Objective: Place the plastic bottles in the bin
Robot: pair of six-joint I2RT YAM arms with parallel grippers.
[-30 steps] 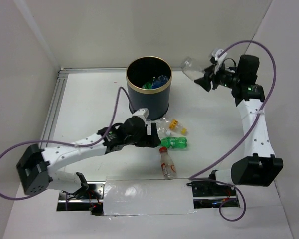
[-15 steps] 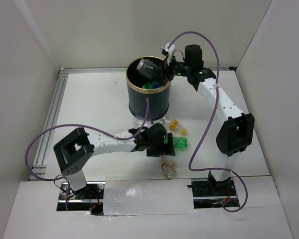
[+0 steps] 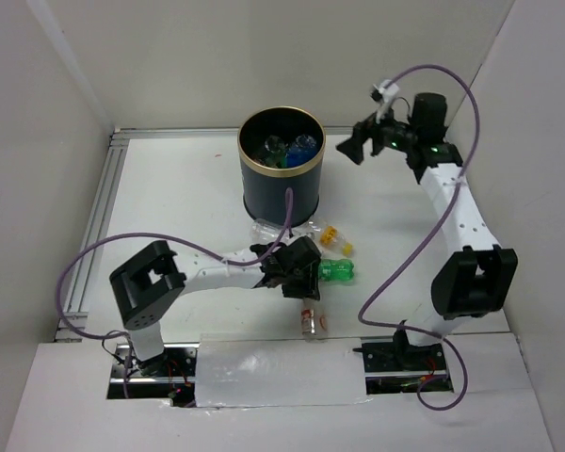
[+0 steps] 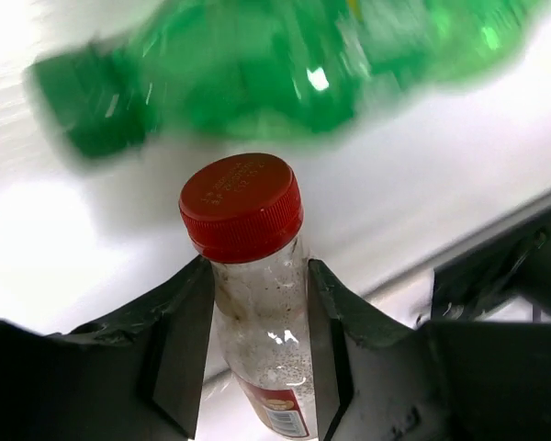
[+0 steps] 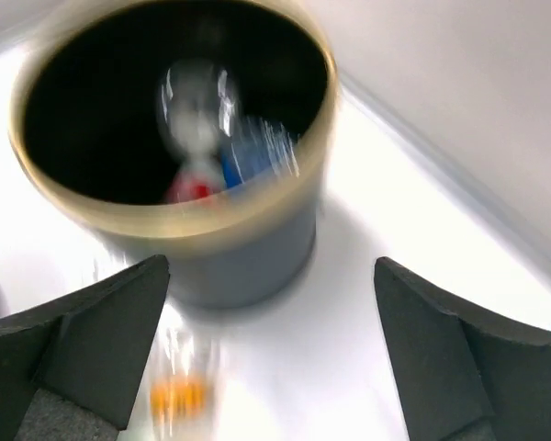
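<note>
The left gripper [image 4: 257,287] is closed on a clear bottle with a red cap [image 4: 241,207]. Its two black fingers [image 4: 185,331] press on the bottle's neck, one on each side, just under the cap. The cap has tiny raised letters on top, but they are too small to read. Low down on this bottle is a red and white label with small print that is also too small to read. From above, the bottle lies on the white worktop [image 3: 169,207], near the front edge.

Just past the red cap lies a green bottle [image 4: 285,73] with a green cap. It looks blurry, and no words on it can be read.

The bin [image 3: 281,193] stands farther back on the worktop. It is dark with a thin gold rim. Inside it are some bottles [image 3: 287,151]: green, blue and clear ones. The right wrist view shows a clear one with a bit of red on it, but it is too blurry to read.

Two more bottles lie on the worktop near the foot of the bin: a small bottle with a yellow cap [image 3: 335,241] and a clear bottle [image 3: 264,229] close against the bin.

The right gripper [image 5: 268,276] is up in the air to the right of the bin. Its fingers are wide apart and hold nothing.
</note>
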